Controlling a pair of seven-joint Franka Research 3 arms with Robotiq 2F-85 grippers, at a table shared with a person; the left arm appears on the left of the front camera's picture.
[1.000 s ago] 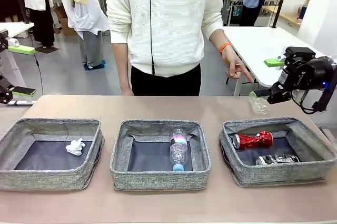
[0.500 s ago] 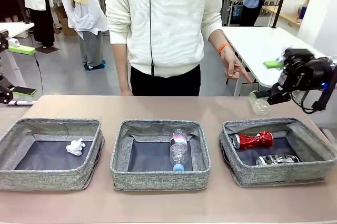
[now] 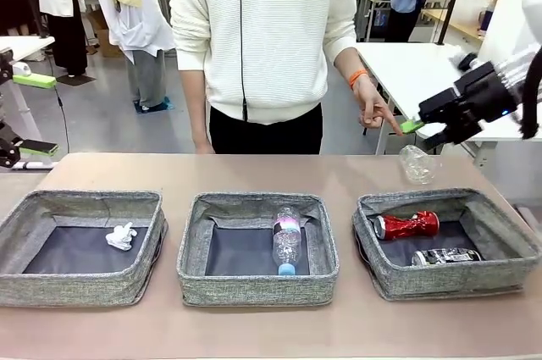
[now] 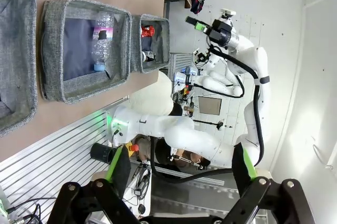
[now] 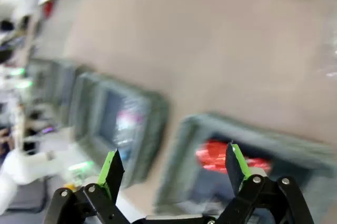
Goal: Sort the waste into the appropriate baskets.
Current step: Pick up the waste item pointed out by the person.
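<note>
Front view, we log: white tissue wad, clear bottle, two crushed cans binned; crumpled clear plastic loose on desk; both jaws apart, empty.

The right wrist view is motion-blurred: the crushed red can is a smear. The left basket is cut off by the left wrist view's edge.
</note>
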